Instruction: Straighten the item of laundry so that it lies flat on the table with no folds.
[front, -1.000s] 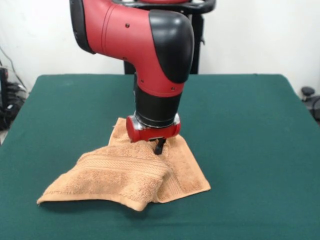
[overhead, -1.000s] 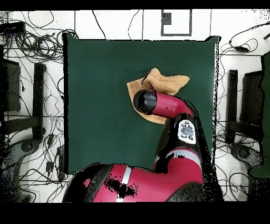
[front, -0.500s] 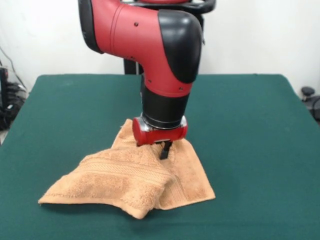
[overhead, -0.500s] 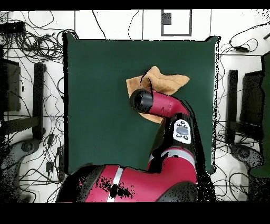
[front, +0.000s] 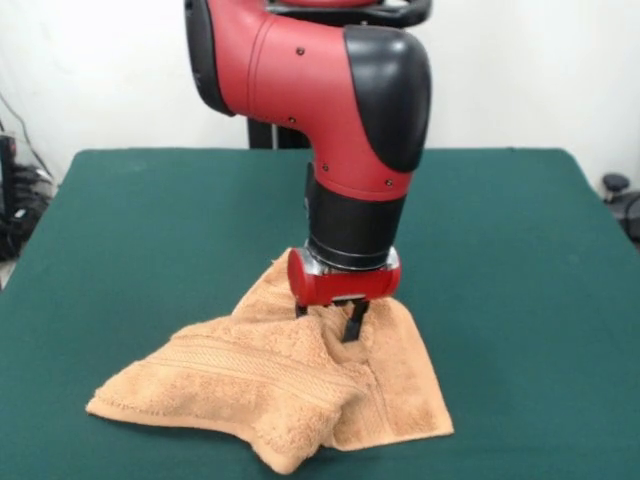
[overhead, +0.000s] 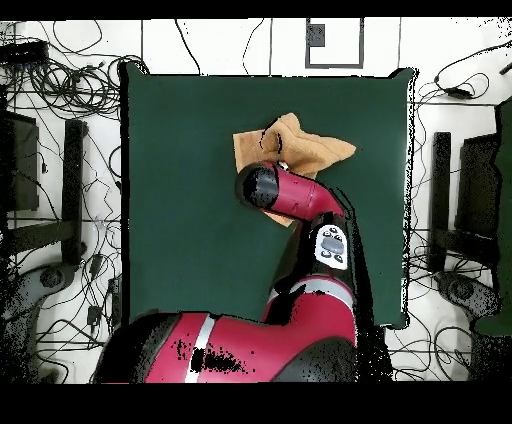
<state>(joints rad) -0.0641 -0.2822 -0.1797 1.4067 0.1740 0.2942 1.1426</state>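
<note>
- Towel (front: 290, 385) is sitting on the green table (front: 520, 260), roughly mid-table and toward the camera-side edge in the front view, and it's nowhere near flat: one side is doubled over into a thick fold with a ribbed band showing on top.
- Gripper (front: 328, 322) is pressing down into the cloth near the middle, with two dark fingers (front: 353, 322) showing under the red wrist. They're looking wide apart and seem to be pressing on a bit of terry, but honestly I can't tell for sure.
- Biggest risk, I'm guessing: it's pressing on two layers at once, so pulling is just dragging the whole bundle along, fold and all.
- Also, open fingers on fluffy terry could be slipping off mid-pull.
- Pulling too far toward the near edge might end with the towel hanging off the table.
</note>
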